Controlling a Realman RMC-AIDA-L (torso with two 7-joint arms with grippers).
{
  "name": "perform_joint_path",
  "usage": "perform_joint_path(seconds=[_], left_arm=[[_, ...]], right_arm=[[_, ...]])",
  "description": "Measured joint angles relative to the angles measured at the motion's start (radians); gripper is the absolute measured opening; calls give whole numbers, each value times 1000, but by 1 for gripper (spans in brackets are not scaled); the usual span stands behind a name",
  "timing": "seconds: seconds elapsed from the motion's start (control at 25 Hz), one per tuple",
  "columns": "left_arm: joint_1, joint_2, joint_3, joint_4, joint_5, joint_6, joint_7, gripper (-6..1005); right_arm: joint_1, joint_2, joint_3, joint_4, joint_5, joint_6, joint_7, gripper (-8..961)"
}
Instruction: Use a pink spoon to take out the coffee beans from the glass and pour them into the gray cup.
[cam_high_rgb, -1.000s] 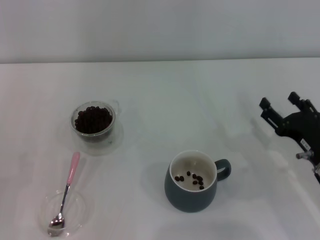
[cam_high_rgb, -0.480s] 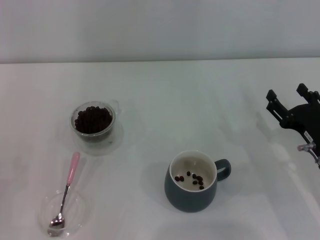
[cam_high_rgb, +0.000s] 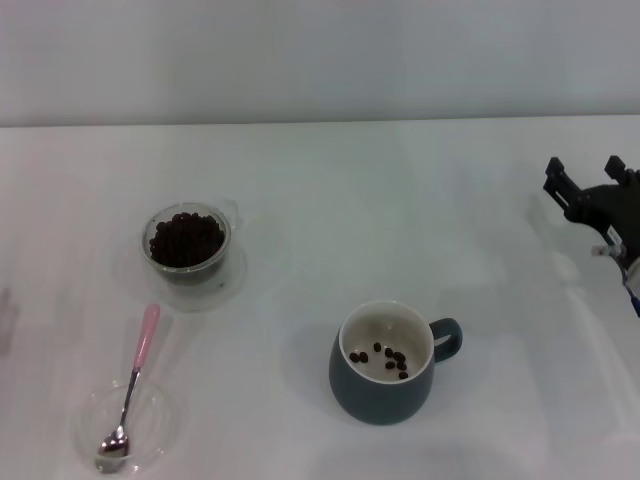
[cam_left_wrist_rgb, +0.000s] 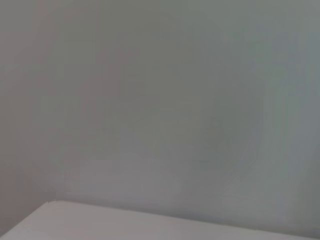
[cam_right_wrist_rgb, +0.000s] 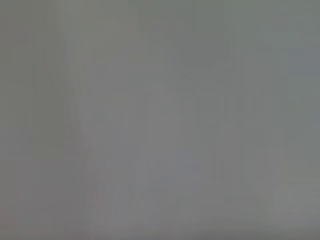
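One spoon, one glass, one cup, one dish on the table; right claw spread and empty at the 3 o'clock edge.

The glass (cam_high_rgb: 186, 243) sits at about 9 o'clock on the white table (cam_high_rgb: 330, 200), heaped with beans (cam_high_rgb: 186, 238). Below it, toward 7 o'clock, the spoon (cam_high_rgb: 130, 383) lies with its metal bowl inside a shallow clear dish (cam_high_rgb: 124, 428) and its pink handle pointing up toward the glass, not touching it. The gray cup (cam_high_rgb: 384, 362) stands at about 5 o'clock, handle turned to 3 o'clock, with roughly seven beans on its cream floor. The right claw (cam_high_rgb: 590, 178) hangs well apart from all of them, its two fingers (cam_high_rgb: 560, 185) parted with nothing between them. The left claw is out of sight; both wrist views show only blank surface.
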Motion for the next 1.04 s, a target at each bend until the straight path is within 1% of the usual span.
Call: perform_joint_path(seconds=[0.24, 0.44, 0.56, 0.76, 1.04], left_arm=[[-55, 3, -2, 26, -28, 61, 1, 711], [-112, 3, -2, 48, -70, 159, 26, 712], [-142, 3, -2, 57, -92, 177, 46, 712], [-172, 4, -2, 73, -98, 179, 49, 712], [-180, 0, -2, 74, -99, 169, 49, 711]], right_arm=[[34, 0, 73, -24, 0, 28, -2, 852], [80, 1, 143, -55, 0, 115, -2, 852], [101, 1, 155, -66, 0, 132, -2, 852], [122, 1, 156, -70, 0, 131, -3, 852], [126, 0, 157, -69, 0, 133, 1, 852]])
